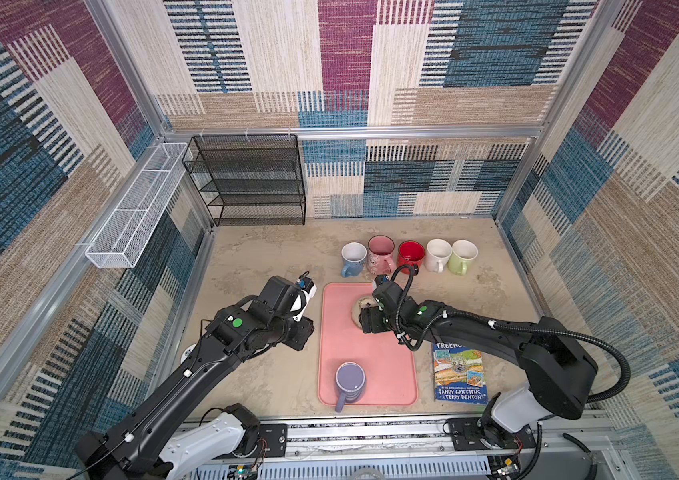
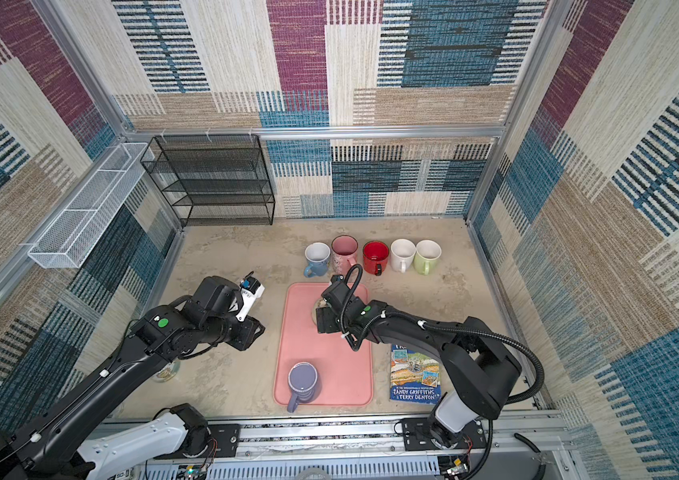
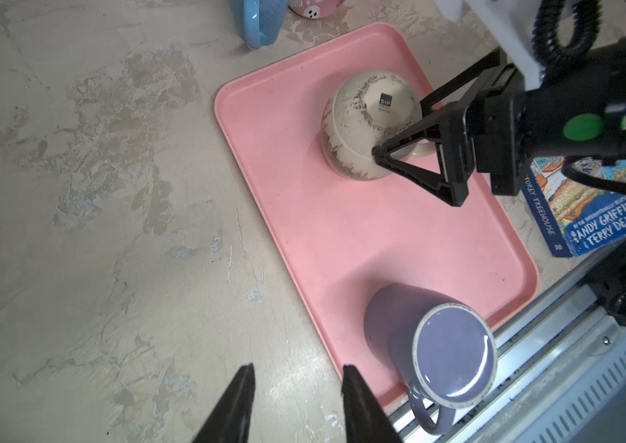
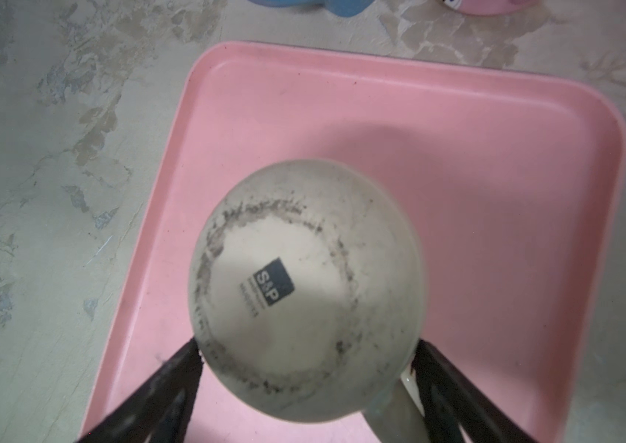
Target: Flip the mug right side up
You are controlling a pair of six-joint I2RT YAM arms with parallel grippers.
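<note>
Me: two arms, left arm (image 1: 171,386) and right arm (image 1: 495,328), both with black matte shells, rounded at joints. Lowest link of each has white cover (image 1: 200,444). One round green sticker (image 1: 237,322) near each wrist. Black ribbed hose (image 3: 543,38) runs along right arm, fixed by white clips (image 1: 491,323). Left wrist carries white bracket (image 1: 302,299) with small blue part (image 1: 300,284) on top. My left fingers (image 3: 242,406) black, thin, pointed. My right fingers (image 3: 414,178) black too, open triangle frames, narrow tips.
</note>
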